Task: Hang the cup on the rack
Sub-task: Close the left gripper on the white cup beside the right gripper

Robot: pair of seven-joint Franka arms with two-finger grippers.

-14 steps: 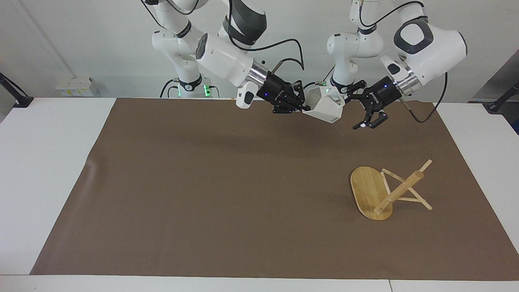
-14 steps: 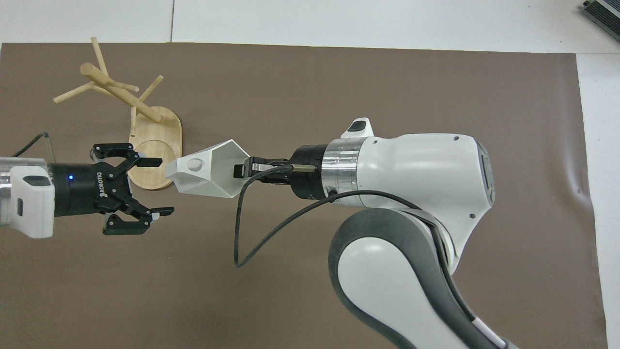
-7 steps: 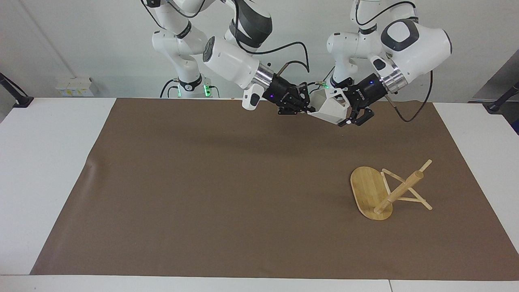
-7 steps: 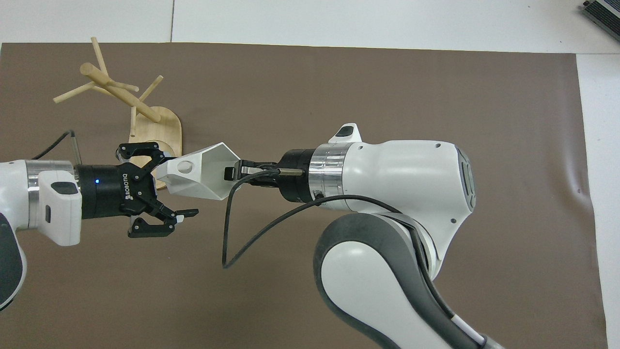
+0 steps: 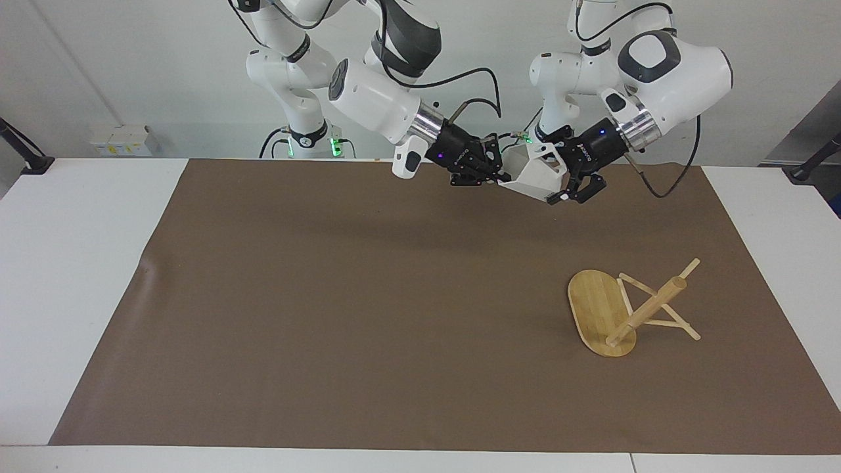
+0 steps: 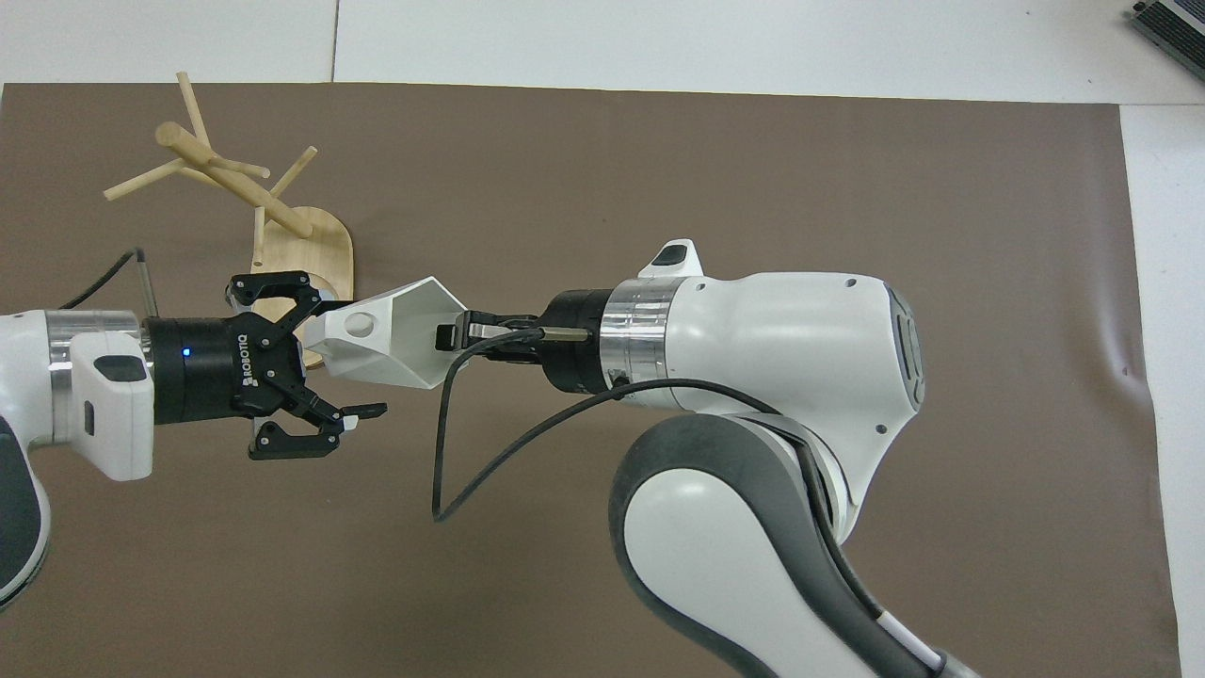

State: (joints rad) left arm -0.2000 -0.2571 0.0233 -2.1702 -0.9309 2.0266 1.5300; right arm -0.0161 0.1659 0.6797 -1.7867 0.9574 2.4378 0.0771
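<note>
Right gripper [image 5: 494, 176]: it was clenched on the rim of the small white faceted cup with a blocky handle pierced by a round hole [image 5: 533, 173], holding it in the air over the brown mat [image 5: 368, 302], at the mat's edge nearest the robots.
Cup: it lay tilted on its side between the two grippers, its handle end turned toward the left gripper [image 6: 329, 360]; it hung well apart from the light bamboo rack with an oval base, a thick round post and thin crossing pegs [image 5: 631, 312].
Left gripper: its fingers stood spread wide on either side of the cup's handle end; one finger [image 6: 362, 411] showed apart from the cup, and whether the other touched it could not be told.
Brown mat: it covered most of the white table [image 5: 66, 263].
Rack: it stood upright on the mat toward the left arm's end of the table, farther from the robots than the cup, its base flat and its post pointing up, nothing hung on its pegs.
</note>
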